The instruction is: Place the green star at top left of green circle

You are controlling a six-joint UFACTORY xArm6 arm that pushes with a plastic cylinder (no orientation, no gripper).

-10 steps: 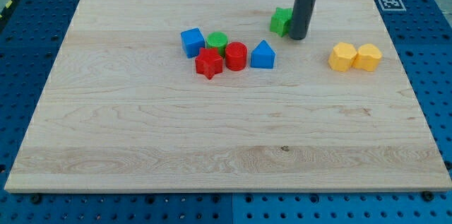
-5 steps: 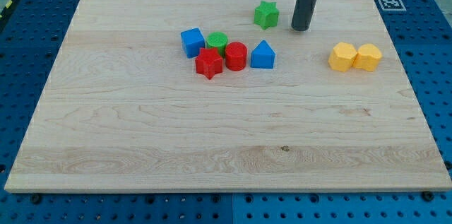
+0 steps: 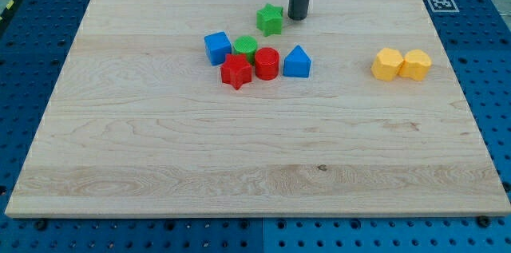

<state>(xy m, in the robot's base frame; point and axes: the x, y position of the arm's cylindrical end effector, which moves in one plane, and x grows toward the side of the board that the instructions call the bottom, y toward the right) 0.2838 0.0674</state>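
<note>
Right now, my tip [image 3: 298,18] parked just beside the green star [image 3: 270,19], at its right edge toward the view's top, touching or nearly so; contact too close to call. No pincer on this rig at all, just a plain rod, so nothing released or clenched to report. Green star lying up and to the right of the green circle [image 3: 245,45], near it but with a sliver of bare counter [image 3: 160,141] between. Green circle itself wedged into a cluster: blue cube [image 3: 217,47] at its left, red star [image 3: 236,71] below, red cylinder [image 3: 267,63] at its lower right, blue triangular block [image 3: 297,61] further right. Two yellow blocks [image 3: 401,64] side by side, well apart at the view's right, out of the way. Target spot, up-left of the circle, judged not yet reached. Main hazard: pushing leftward along too low a line, driving the star into the circle or the blue cube and scattering the cluster, shifting the very reference. Second hazard: an off-centre shove on a star point, spinning it and letting it slip past the rod. Third: overshoot leaving the star straight left, not up-left.
</note>
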